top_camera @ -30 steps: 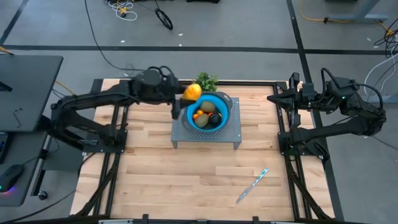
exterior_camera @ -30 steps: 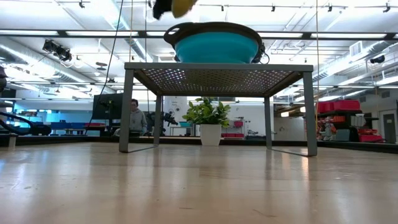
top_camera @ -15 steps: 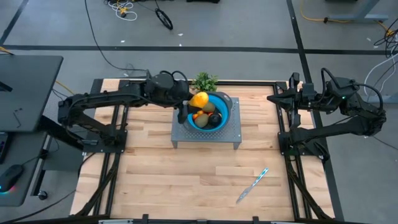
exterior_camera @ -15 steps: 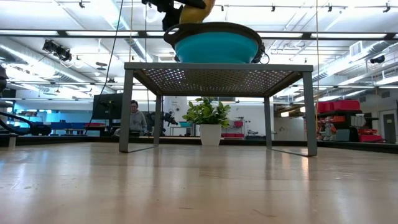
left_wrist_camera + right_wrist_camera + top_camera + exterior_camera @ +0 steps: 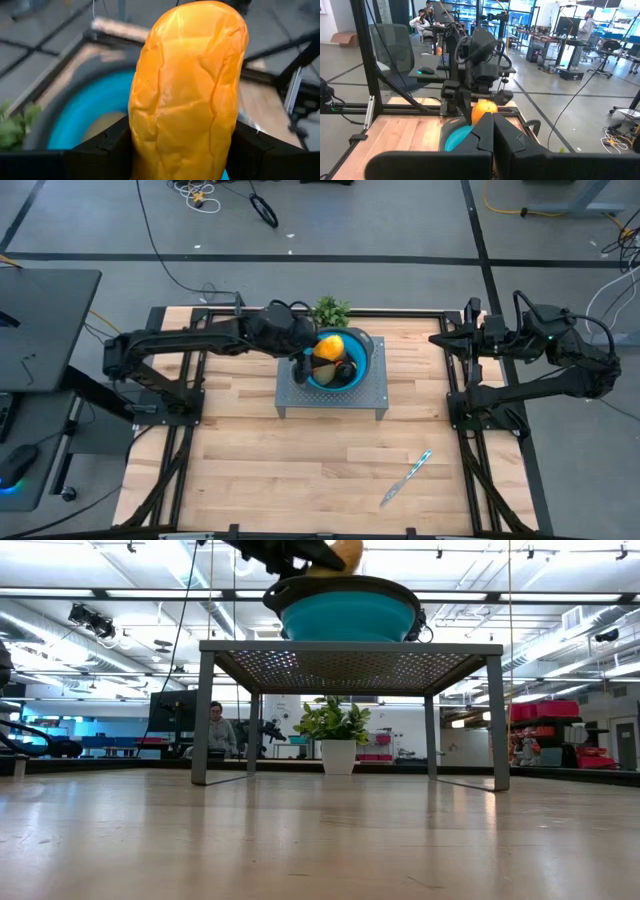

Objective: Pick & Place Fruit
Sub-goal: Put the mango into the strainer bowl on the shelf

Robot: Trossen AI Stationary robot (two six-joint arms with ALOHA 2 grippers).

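Left gripper, jaws grasping the yellow-orange fruit mid-body above the bowl, frame centre; looks light, waxy, slippery. Right gripper clenched.

Two black jointed arms, matte housings, black cables looped at wrists; blunt dark angular fingers.

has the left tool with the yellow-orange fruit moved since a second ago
Yes. In the high view the left tool, shut on the yellow-orange fruit, has moved mostly down the frame from over the blue bowl's rim to above the bowl.
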